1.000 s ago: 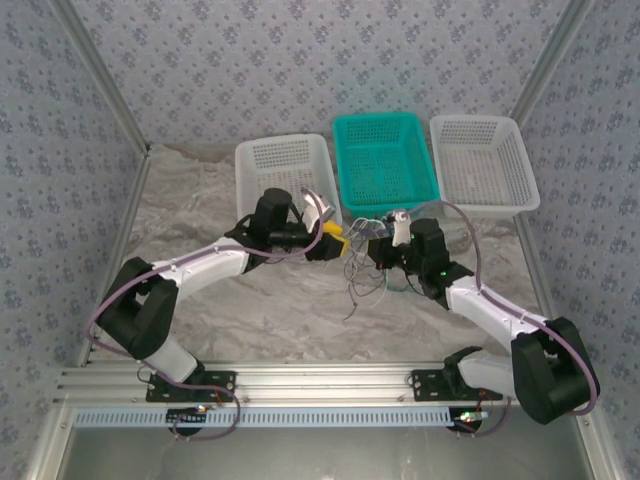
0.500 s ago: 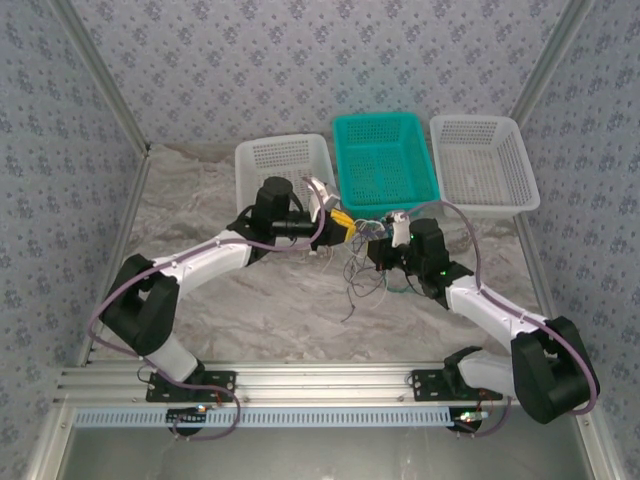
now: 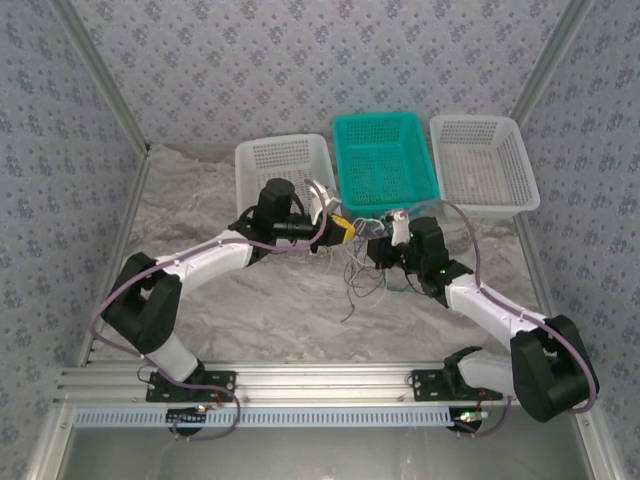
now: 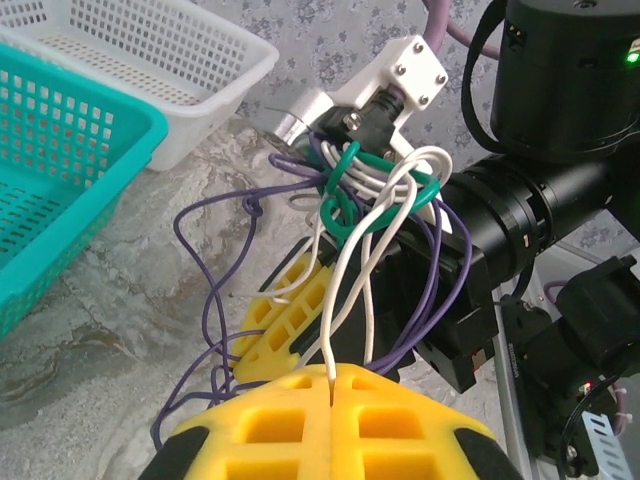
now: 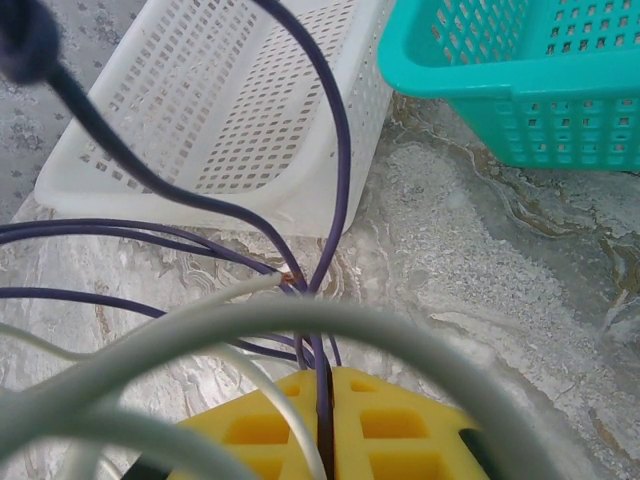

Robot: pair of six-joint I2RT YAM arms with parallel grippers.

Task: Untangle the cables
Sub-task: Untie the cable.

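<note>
Moved closer, the left gripper [image 4: 330, 378] now pinches a white strand of the thin purple, green and white cables [image 4: 372, 190]. They hang between it and the right gripper [image 5: 322, 385], which is clamped on purple strands; pulling apart seems next.

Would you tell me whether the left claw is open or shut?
Shut: the left claw pinches a white cable between touching yellow pads.

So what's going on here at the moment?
Both arms are working a tangle of thin cables held over the table, in front of the teal basket. The left gripper has its yellow fingers shut on a white wire; the right gripper is shut on a purple wire. The knot of green, white and purple wires hangs between them, not yet pulled apart.
</note>
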